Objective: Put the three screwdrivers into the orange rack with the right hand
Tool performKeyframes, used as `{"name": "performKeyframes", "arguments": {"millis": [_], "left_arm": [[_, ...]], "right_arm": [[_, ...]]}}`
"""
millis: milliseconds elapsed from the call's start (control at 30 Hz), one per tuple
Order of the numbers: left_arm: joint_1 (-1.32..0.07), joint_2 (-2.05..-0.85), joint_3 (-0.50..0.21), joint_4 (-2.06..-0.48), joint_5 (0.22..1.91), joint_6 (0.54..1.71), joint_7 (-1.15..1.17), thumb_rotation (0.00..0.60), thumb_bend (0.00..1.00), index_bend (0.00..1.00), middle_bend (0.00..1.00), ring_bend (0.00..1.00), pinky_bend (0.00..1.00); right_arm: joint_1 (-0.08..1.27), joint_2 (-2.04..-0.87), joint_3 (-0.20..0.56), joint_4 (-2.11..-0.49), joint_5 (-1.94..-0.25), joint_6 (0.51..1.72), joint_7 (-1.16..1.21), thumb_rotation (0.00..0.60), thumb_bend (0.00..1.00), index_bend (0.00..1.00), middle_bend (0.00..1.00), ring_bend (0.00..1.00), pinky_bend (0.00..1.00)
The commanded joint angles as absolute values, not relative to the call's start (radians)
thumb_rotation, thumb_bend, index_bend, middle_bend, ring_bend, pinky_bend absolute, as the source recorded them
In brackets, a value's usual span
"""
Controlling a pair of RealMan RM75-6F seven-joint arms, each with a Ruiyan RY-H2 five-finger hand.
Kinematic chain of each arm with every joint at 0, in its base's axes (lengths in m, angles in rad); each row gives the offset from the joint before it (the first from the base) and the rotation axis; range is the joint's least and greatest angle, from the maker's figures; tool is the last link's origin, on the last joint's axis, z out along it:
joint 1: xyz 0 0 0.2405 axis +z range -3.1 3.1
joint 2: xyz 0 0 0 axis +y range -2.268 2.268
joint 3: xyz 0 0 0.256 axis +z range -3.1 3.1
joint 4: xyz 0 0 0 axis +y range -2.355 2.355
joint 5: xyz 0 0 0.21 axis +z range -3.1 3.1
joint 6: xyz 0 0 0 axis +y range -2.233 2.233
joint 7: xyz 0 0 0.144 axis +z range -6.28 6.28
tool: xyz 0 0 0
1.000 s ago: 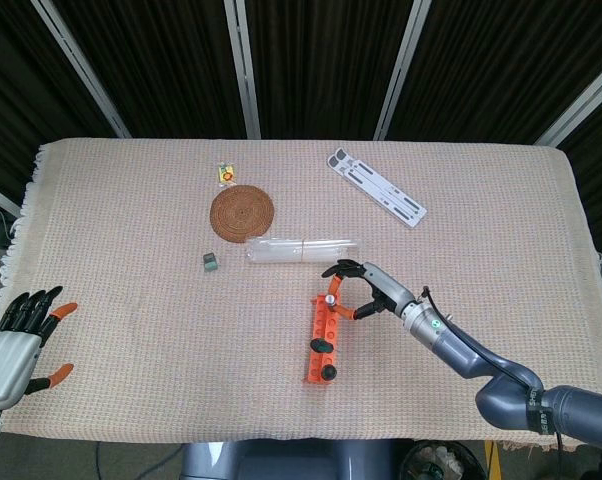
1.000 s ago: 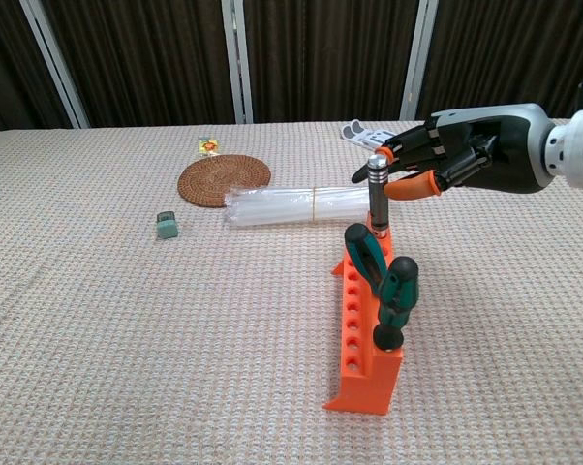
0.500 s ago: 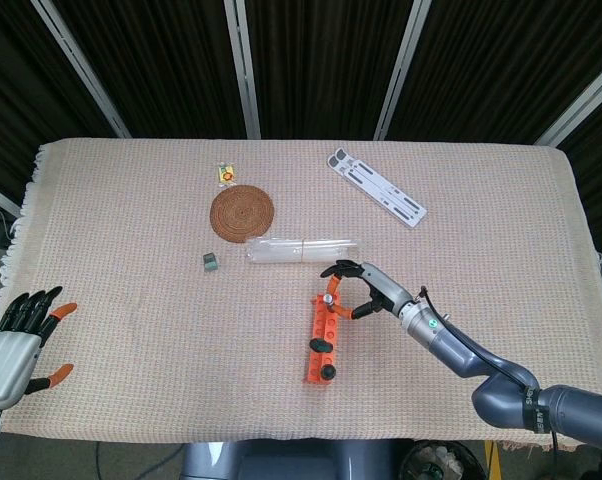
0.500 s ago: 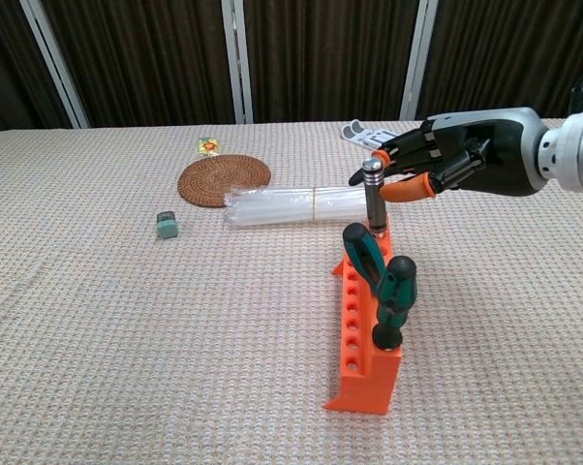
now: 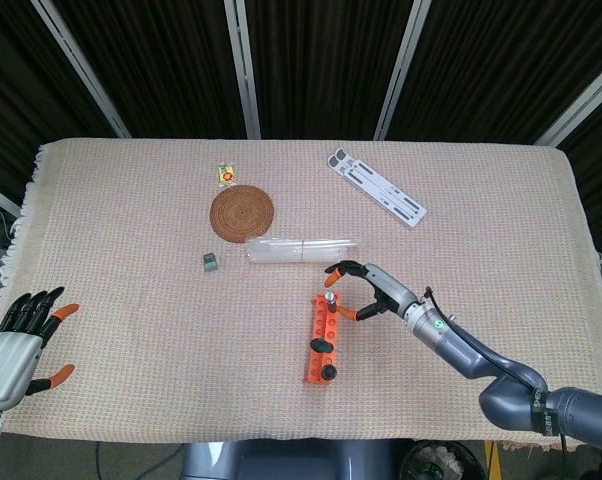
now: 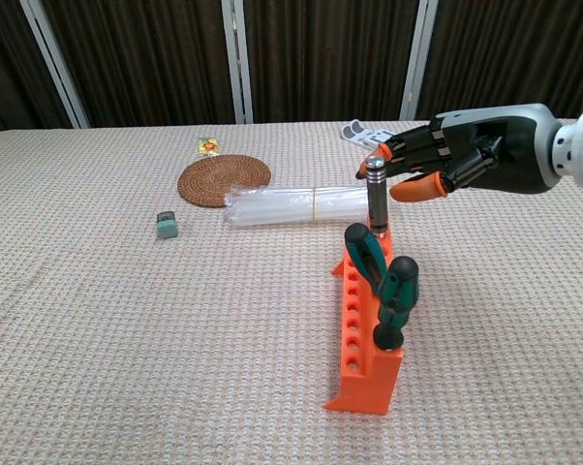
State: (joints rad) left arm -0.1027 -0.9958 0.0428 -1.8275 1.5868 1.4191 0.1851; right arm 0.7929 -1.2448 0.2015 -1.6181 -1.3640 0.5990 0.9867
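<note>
The orange rack (image 6: pixel 361 376) lies lengthwise at mid-table, also visible from above as the orange rack (image 5: pixel 317 352). Two green-and-black screwdrivers (image 6: pixel 365 254) (image 6: pixel 396 291) stand in its near holes. A grey-handled screwdriver (image 6: pixel 376 189) stands upright in the far end, seen in the head view as the grey-handled screwdriver (image 5: pixel 330 297). My right hand (image 6: pixel 466 160) hovers just right of that handle, fingers spread around it, with the thumb tip a sliver away from it; the same right hand (image 5: pixel 373 292) shows in the head view. My left hand (image 5: pixel 16 340) rests open off the table's left front corner.
A bundle of clear tubes (image 5: pixel 301 249) lies just beyond the rack. Further back are a round woven coaster (image 5: pixel 242 212), a small yellow packet (image 5: pixel 224 173) and a white slotted plate (image 5: pixel 376 187). A small green block (image 5: pixel 210 261) sits left of the tubes.
My right hand has eased slightly to the right, its thumb and fingers coming off the grey handle, which stays standing in the rack. The left hand has not moved.
</note>
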Motion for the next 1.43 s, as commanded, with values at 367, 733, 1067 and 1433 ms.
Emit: {"name": "performKeyframes", "arguments": {"millis": [367, 733, 1067, 1433], "left_arm": [[-0.099, -0.996, 0.033, -1.835, 1.582, 1.435, 0.193, 0.6, 0.18, 0.16, 0.0, 0.0, 0.0], [-0.095, -1.006, 0.01, -1.827, 1.593, 1.477, 0.21, 0.6, 0.19, 0.16, 0.0, 0.0, 0.0], [-0.076, -1.06, -0.019, -1.777, 1.601, 1.554, 0.239, 0.6, 0.18, 0.13, 0.0, 0.0, 0.0], [-0.06, -1.081, -0.028, -1.733, 1.551, 1.558, 0.26, 0.6, 0.19, 0.07, 0.0, 0.0, 0.0]], "right_arm": [[0.746, -1.158, 0.203, -1.649, -1.45, 0.706, 1.04, 0.6, 0.3, 0.29, 0.12, 0.0, 0.0], [0.589, -1.094, 0.222, -1.729, -1.339, 1.019, 0.661, 0.6, 0.36, 0.35, 0.17, 0.0, 0.0], [0.437, -1.194, 0.154, -1.648, -1.387, 1.362, 0.135, 0.6, 0.37, 0.22, 0.13, 0.0, 0.0], [0.291, -1.183, 0.042, -1.555, -1.427, 1.489, -0.215, 0.6, 0.35, 0.05, 0.0, 0.0, 0.0]]}}
